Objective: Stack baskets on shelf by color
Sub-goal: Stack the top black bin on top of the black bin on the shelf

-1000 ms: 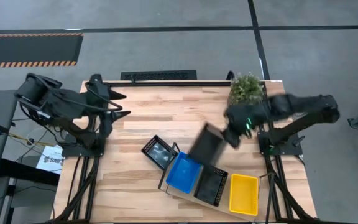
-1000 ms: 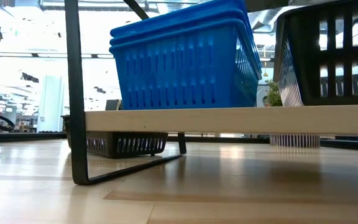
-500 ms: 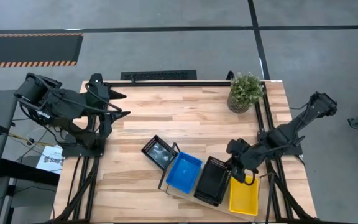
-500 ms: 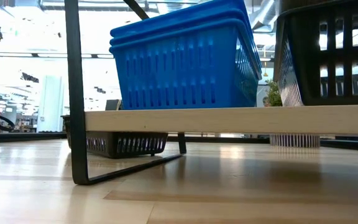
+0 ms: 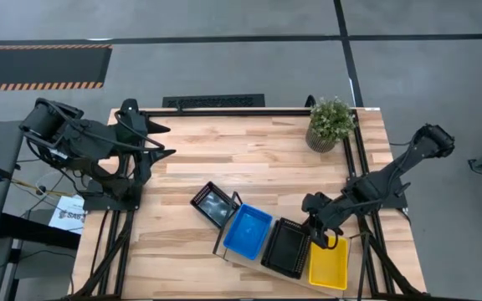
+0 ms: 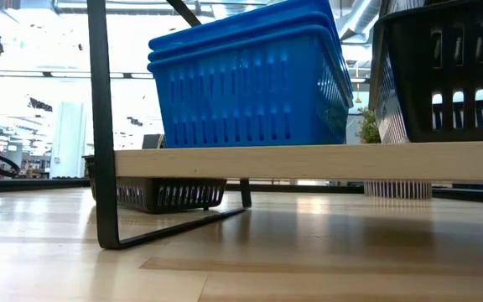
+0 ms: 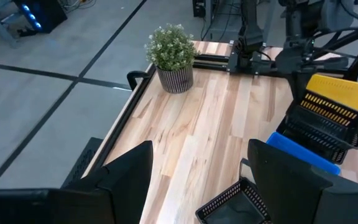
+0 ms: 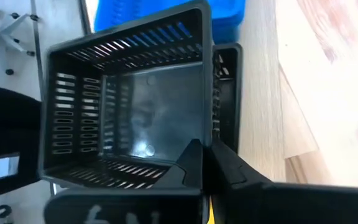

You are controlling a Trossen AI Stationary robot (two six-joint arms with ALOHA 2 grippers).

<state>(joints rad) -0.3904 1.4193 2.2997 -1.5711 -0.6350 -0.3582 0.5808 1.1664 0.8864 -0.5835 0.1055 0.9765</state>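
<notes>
A black basket (image 5: 285, 247) sits on the shelf (image 6: 309, 160) between the blue stack (image 5: 248, 232) and the yellow baskets (image 5: 328, 262). In the right wrist view it rests inside another black basket (image 8: 229, 74). My right gripper (image 5: 314, 224) is at its far right end, shut on its rim. A third black basket (image 5: 216, 203) stands on the tabletop beside the shelf's black end frame (image 6: 101, 126). My left gripper (image 7: 197, 186) waits, open, at the table's left side. My right gripper pinches the rim of the black basket's end wall (image 8: 166, 173) between its two fingers (image 8: 191, 163), coming slanting down from the table's far right. The basket stands upright, its bottom nested in the black basket below it on the shelf.
A potted green plant (image 5: 331, 124) stands at the table's far right corner. The tabletop (image 5: 241, 163) between the arms lies bare. The shelf runs slanting along the near edge, with the yellow baskets at its right end close to the table's corner.
My right gripper carried the black basket from mid-air over the table's middle down toward the near edge. The basket was tilted and lifted clear; now it stands level, sunk into the black basket on the shelf. The gripper stayed shut on it.
</notes>
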